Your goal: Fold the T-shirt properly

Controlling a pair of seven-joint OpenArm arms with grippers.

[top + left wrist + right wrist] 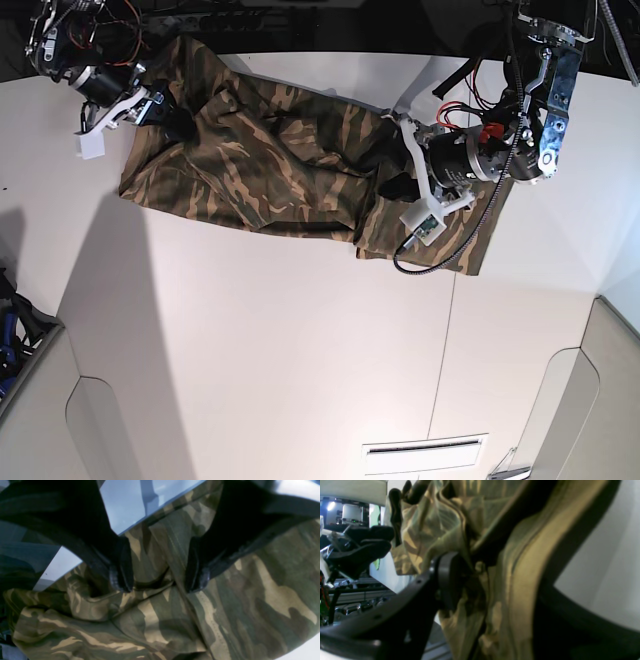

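Observation:
The camouflage T-shirt (pixel 260 170) lies stretched along the far side of the white table (pixel 300 350), between my two arms. In the base view my left gripper (pixel 392 165) is over its right part and my right gripper (pixel 165 115) over its left end. From the left wrist I see the left gripper (pixel 160 577) open. Its fingertips (pixel 121 575) hang over the T-shirt (pixel 250 600), either side of a raised fold. The right gripper (pixel 495 587) also stands open, and loose T-shirt cloth (pixel 440 525) with a tan band (pixel 527 562) fills the gap beside its pad (pixel 447 580).
The table's far edge (pixel 140 522) runs just behind the shirt. A black cable (pixel 440 262) loops from the left arm over the shirt's lower right corner. A white slot (pixel 425 455) sits near the front edge. Lab gear (pixel 350 512) stands beyond the table.

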